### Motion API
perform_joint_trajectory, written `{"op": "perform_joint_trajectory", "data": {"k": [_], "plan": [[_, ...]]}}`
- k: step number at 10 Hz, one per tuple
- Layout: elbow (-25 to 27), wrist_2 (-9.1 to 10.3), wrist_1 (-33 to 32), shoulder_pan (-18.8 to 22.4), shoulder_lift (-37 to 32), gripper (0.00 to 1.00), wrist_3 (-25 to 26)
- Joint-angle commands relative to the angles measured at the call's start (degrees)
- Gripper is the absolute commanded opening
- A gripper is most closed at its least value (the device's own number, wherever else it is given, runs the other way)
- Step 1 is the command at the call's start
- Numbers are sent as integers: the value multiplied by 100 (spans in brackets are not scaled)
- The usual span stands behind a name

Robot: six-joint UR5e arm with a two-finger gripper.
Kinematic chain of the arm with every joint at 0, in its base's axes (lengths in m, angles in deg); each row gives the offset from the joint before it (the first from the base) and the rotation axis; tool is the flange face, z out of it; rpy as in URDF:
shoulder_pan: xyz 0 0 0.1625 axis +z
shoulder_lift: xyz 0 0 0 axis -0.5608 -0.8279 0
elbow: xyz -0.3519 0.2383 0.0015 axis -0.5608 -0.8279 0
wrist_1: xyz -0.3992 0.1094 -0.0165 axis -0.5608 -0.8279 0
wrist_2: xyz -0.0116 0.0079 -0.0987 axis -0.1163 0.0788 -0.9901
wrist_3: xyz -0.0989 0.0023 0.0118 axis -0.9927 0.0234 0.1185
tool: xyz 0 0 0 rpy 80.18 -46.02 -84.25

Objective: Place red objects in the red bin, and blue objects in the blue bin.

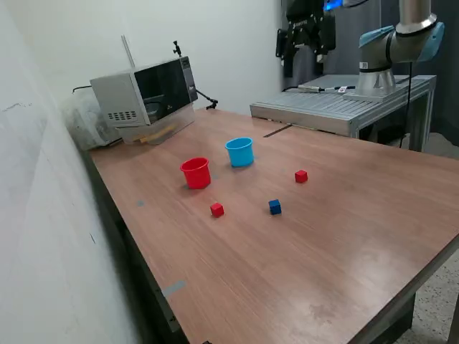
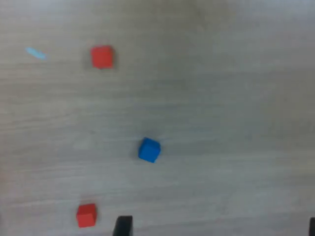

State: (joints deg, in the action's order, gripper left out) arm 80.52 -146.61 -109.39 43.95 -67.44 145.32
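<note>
Item 1. Red cubes, two on view. One lies on the bare table, nearest the red bin; the other lies farther toward the exterior view's right. In the wrist view both lie below the gripper, off to the left of its centre line. Judged small, light, rigid blocks with flat faces and sharp edges; unlikely to deform or break. Best hold: two opposite side faces, fingers square to them, low enough that the cube cannot pivot out.

Item 2. Blue cube, one on view. It sits between the two red cubes and, in the wrist view, lies closest beneath the camera. It stands turned at an angle to the finger line, so the wrist probably needs rotating before closing. Same handling as item 1; smooth faces may slip under a light pinch.

Item 3. Red bin and blue bin. Upright, open-topped, side by side but apart, well away from the gripper. Judged thin, light plastic, easily knocked over; release from above the rim.

Item 4. Gripper. High above the table, well clear of every cube, carrying nothing. Two dark fingertips show at the wrist view's edge, set far apart: jaws wide.
</note>
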Motion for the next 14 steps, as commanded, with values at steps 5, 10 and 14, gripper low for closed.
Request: {"op": "perform_joint_trajectory", "data": {"k": [5, 10, 14], "plan": [[-1017, -255, -756, -17, 2499, 100, 831], [-1071, -274, -871, -262, 2782, 100, 831], [-1080, -274, -897, -307, 2861, 100, 831]]}}
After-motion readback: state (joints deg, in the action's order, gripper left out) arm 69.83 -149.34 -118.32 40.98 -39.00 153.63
